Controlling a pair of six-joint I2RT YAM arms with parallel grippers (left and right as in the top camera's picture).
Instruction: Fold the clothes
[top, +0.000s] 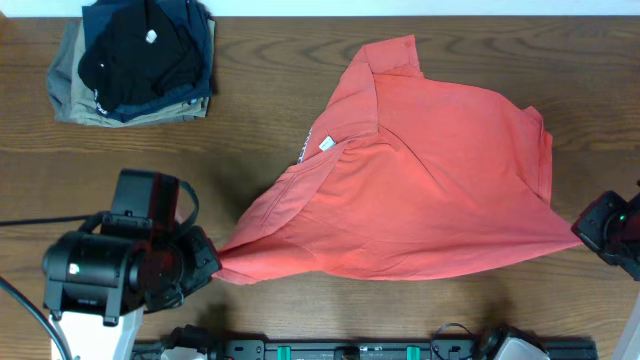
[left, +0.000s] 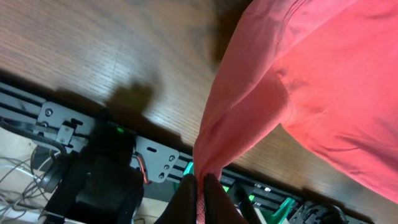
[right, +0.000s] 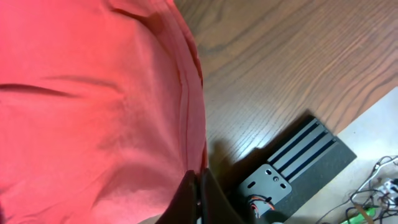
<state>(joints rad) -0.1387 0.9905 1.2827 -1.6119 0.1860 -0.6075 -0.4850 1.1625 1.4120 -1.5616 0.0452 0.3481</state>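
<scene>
T-shirt (top: 430, 180): stretched between both grippers, far part on table (top: 270, 110).
Left gripper (left: 200, 200): clamped on bunched near corner.
Right gripper (right: 198, 198): clamped on opposite edge.

Soft matt coral cloth T-shirt (top: 430, 190) on a smooth, grained wooden table (top: 260, 110); matt black plastic left gripper (left: 200, 202).

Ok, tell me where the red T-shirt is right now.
In the overhead view the coral-red T-shirt spreads centre-right over the table, its near corners pinched by the left gripper and right gripper.
</scene>
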